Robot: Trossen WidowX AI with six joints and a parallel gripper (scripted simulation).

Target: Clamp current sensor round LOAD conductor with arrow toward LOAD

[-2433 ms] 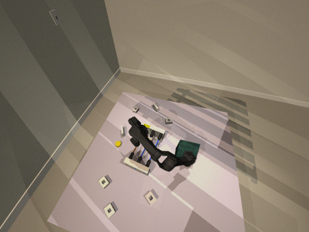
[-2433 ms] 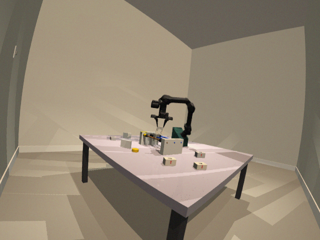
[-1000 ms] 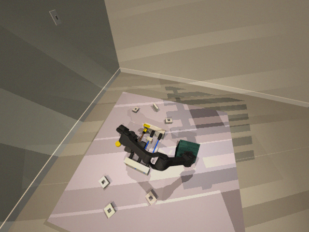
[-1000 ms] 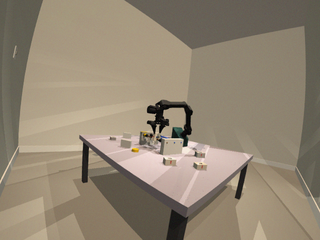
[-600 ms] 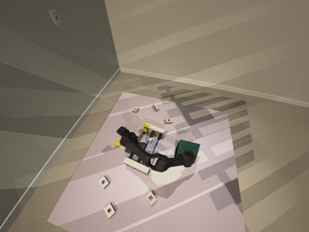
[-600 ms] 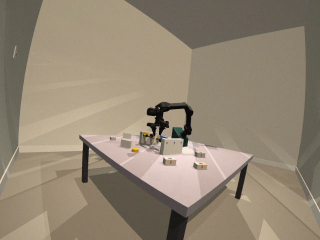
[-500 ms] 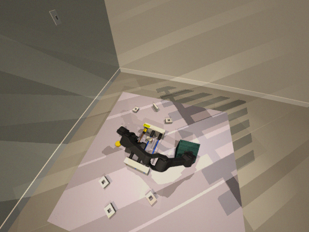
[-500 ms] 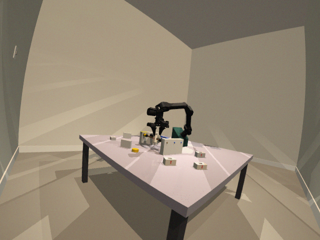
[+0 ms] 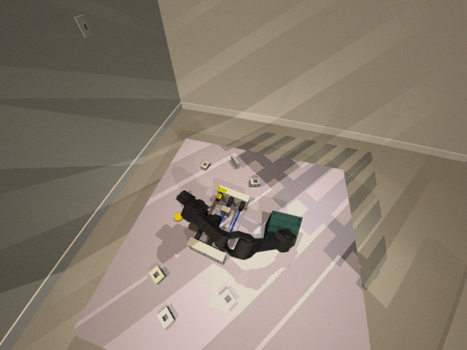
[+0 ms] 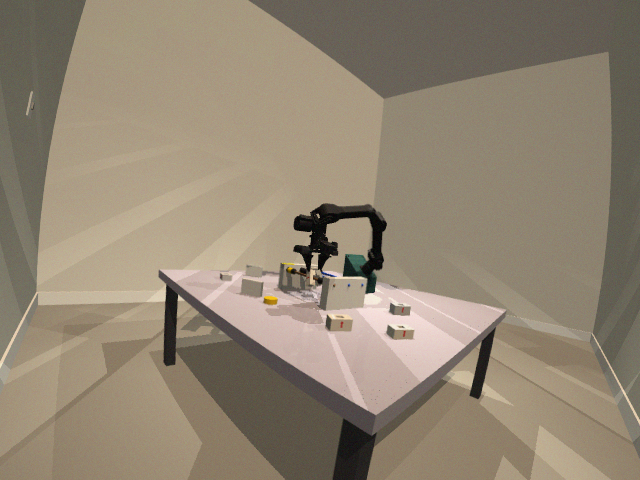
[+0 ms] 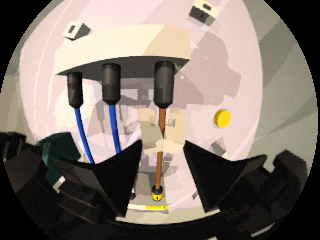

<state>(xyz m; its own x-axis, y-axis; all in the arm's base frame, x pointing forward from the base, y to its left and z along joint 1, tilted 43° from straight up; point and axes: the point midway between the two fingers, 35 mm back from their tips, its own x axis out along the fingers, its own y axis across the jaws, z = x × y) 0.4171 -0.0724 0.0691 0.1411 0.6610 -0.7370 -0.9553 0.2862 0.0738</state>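
Observation:
The cream split-core sensor [image 11: 174, 141] [image 10: 311, 279] is between the fingertips of my gripper [image 11: 163, 143] [image 10: 314, 270], which is shut on it. In the wrist view its two halves lie on either side of the brown conductor [image 11: 159, 170] [image 9: 213, 207], with a gap at the side toward the near terminal block. Whether they are latched, and the arrow, cannot be made out. The conductor's far end has a yellow-banded boot [image 11: 157, 194] [image 9: 219, 196] by the yellow LOAD marker [image 11: 157, 207] [image 9: 221, 189]. The arm hides the sensor in the top view.
Two blue cables [image 11: 83, 135] [image 9: 236, 220] run beside the conductor between the near block [image 9: 206, 251] [image 10: 343, 293] and far block [image 9: 238, 197]. A small pale block [image 9: 225, 210] is at the middle cable. A yellow disc [image 9: 178, 216], green box [image 9: 284, 221] and several pale blocks stand around.

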